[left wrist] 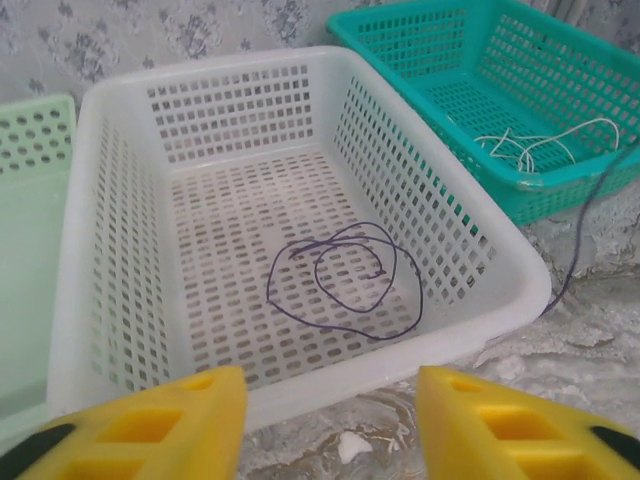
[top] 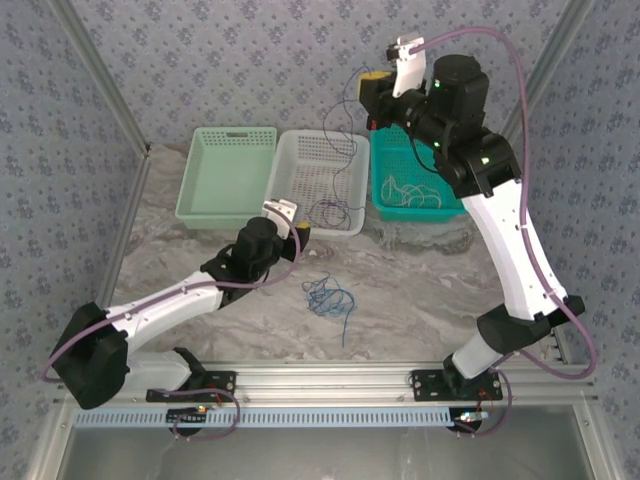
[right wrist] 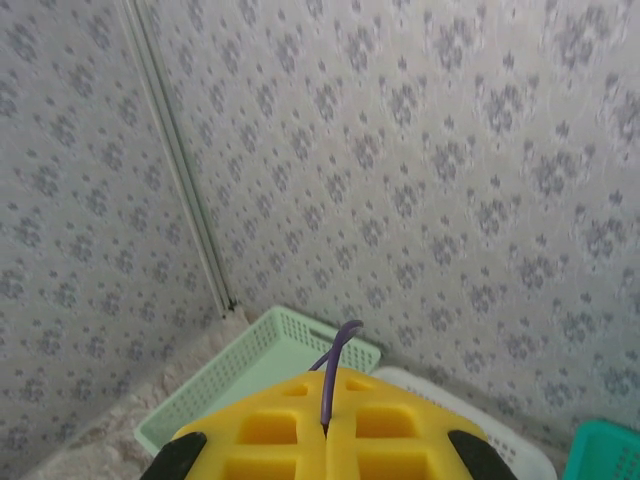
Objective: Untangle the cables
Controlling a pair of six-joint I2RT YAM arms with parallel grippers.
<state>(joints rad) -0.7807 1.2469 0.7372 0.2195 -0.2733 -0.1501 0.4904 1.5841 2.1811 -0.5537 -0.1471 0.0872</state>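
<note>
**Purple cable held high, left arm waiting at the white basket**

The right gripper (right wrist: 328, 400) is raised above the far edge of the tabletop (top: 420, 290). Its jaws are pressed shut on one end of the dark purple cable (right wrist: 331, 370). I judge it is held that high so the strand hangs free and its loops can fall open. The rest of that cable lies as a loose coil on the floor of the white basket (left wrist: 300, 70), the middle one of three along the far edge. The left gripper (left wrist: 330, 405) hovers at that basket's near rim with its jaws apart and nothing between them, probably placed to reach the coil. The whitish cable (left wrist: 540, 145) rests in the teal basket (left wrist: 420, 40) toward the far right corner. The blue cable (top: 328, 297) lies bunched near the middle of the tabletop, apart from the others.

A thin purple strand runs past the white basket's near right corner and is cut off at the right edge of the left wrist view. I cannot tell whether it passes inside or outside the rim.
</note>
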